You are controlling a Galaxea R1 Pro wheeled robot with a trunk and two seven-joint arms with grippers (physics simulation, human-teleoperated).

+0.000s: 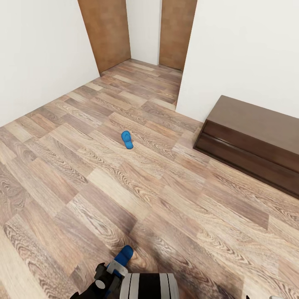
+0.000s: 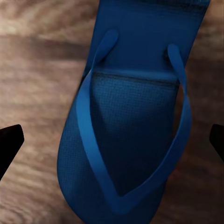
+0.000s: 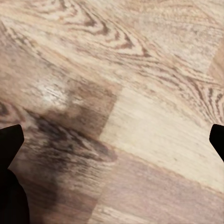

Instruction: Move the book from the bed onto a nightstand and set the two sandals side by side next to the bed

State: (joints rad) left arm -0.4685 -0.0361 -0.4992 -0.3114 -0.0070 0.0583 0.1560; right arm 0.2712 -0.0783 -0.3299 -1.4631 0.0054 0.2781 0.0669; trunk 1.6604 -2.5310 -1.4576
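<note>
Your left pincer point(image 1: 118, 270) is open at one blue sandal point(image 2: 130, 116), not holding it. Light and floppy: grip the other sandal point(image 1: 127, 139) by its sole edge.

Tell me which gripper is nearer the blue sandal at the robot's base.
Left. The left gripper is right at the near sandal, which spans the space between its fingertips. The right gripper has just bare wood floor before it.
</note>
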